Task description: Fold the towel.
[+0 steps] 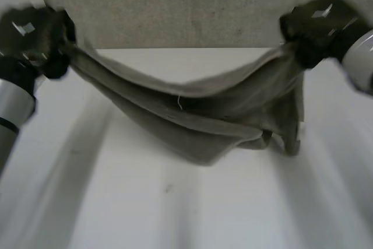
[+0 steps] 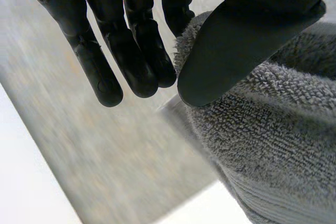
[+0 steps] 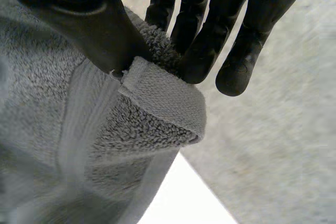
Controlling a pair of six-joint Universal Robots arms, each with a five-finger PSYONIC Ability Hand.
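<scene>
The near part of the white table point(image 1: 175, 214) lies bare in the head view. Above it hangs the towel point(image 1: 198, 121), grey terry, held up by both hands and sagging in a deep curve between them. Its lowest fold bunches below and towards the right hand's side. A thin pale thread point(image 1: 179, 102) sticks out near the middle of its upper edge.

The left hand point(image 1: 35, 36) holds the towel's end at the view's left. In its own wrist view the left hand's point(image 2: 241, 40) thumb presses down on the looped pile of the towel point(image 2: 273, 145), pinching it against a finger behind. The other fingers point(image 2: 131, 51) reach out straight beside the cloth, clear of it.

The right hand point(image 1: 317, 30) holds the other end, at about the same height. In its wrist view the right hand's point(image 3: 94, 24) thumb and fingers point(image 3: 199, 51) nip a turned-over corner of the towel point(image 3: 163, 98), where a flat woven band runs along the hem.

Beyond both hands the flat grey area point(image 1: 192, 4) is the floor past the table's straight far edge.
</scene>
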